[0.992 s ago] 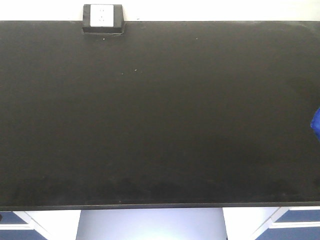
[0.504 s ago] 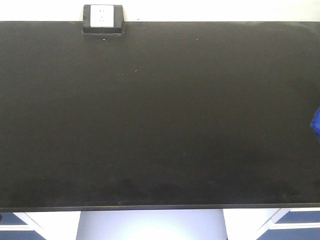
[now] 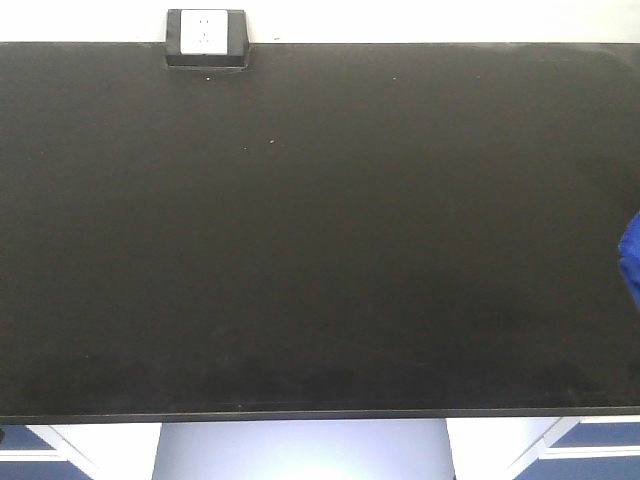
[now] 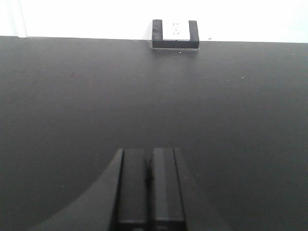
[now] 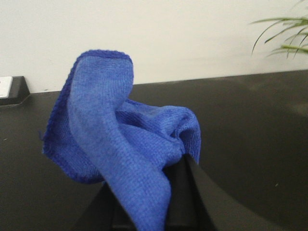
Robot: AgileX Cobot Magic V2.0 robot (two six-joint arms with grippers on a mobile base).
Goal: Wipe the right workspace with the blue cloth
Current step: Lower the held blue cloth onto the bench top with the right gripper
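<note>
The blue cloth (image 5: 110,144) is plain royal blue, the right workspace (image 3: 320,250) matte black, and the socket box (image 3: 205,38) black with a white face.

The front view looks steeply down on the countertop (image 3: 300,250). Both wrist views skim low across it, sharing the socket box (image 4: 175,34).

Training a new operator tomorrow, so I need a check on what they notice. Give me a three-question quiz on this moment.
1. True or false: the left end effector is shut and empty.
2. The blue cloth is: A) lying loose, B) pinched in the right end effector, C) in the left one.
3. Fill in: in the front-facing view the cloth shows at the ___ edge of the black countertop.
Key: 1 true; 2 B; 3 right.
</note>
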